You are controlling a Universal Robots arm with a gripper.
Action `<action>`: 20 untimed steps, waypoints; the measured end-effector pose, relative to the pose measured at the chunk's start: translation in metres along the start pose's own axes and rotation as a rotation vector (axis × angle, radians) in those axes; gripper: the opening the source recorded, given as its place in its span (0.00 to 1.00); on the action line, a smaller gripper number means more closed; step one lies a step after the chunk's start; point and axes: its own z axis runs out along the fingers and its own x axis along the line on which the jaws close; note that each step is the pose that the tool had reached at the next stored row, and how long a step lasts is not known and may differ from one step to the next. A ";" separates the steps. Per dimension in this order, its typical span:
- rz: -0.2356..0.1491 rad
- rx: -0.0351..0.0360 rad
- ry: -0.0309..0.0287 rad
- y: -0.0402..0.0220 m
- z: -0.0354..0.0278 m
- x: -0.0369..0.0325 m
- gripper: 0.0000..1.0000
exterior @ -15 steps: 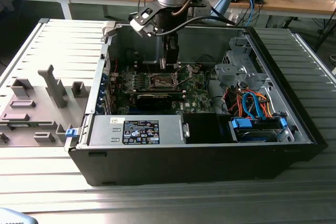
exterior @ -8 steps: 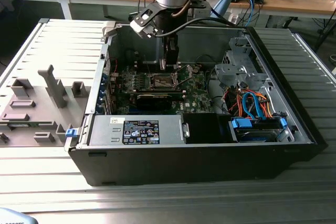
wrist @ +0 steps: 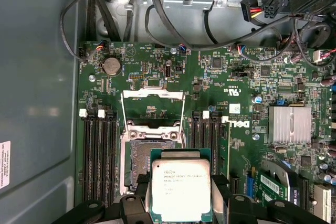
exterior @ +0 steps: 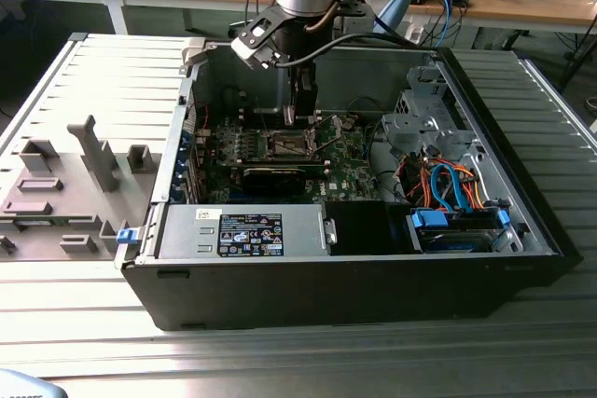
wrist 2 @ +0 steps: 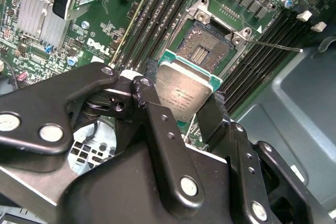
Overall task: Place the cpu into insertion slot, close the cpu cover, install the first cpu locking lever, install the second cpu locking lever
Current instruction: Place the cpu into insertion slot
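The insertion slot (wrist: 137, 163) lies open and empty, with the cpu cover (wrist: 152, 94) swung up at the slot's far edge. The jaws grip the cpu (wrist: 181, 190) by two opposite edges, holding it just above the slot and slightly to one side, not touching. As I judge it, seating the cpu, closing the cover and both levers are all yet to do.
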 end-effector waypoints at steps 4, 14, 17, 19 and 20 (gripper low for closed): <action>0.000 0.0000 0.0000 0.0000 0.0016 0.0000 0.55; 0.000 0.0001 -0.0007 -0.0001 0.0043 0.0001 0.55; 0.000 0.0001 -0.0013 -0.0001 0.0049 0.0001 0.55; 0.000 0.0001 -0.0016 -0.0001 0.0052 0.0001 0.55; 0.000 0.0001 -0.0016 -0.0001 0.0053 0.0001 0.55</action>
